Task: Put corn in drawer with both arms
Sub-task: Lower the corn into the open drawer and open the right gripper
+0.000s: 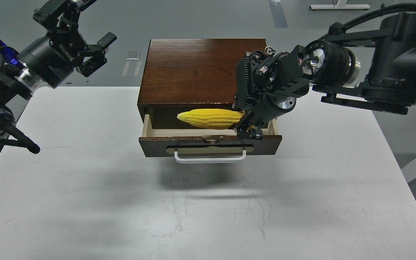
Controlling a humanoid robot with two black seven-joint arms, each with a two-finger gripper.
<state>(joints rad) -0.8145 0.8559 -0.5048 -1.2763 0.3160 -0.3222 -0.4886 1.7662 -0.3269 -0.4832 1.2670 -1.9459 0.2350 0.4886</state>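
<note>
The yellow corn [209, 118] lies level, tip to the left, held by its thick end in my right gripper [245, 122]. It hangs just over the open drawer [210, 143] of the reddish-brown wooden box [200, 68]. The drawer is pulled out toward me, with its white bar handle [210, 159] in front. My left gripper [89, 47] is open and empty, raised at the far left, well away from the box.
The box stands at the back middle of the white table [208, 202]. The right arm [374, 76] reaches in over the table's right back corner. Grey floor lies beyond the table.
</note>
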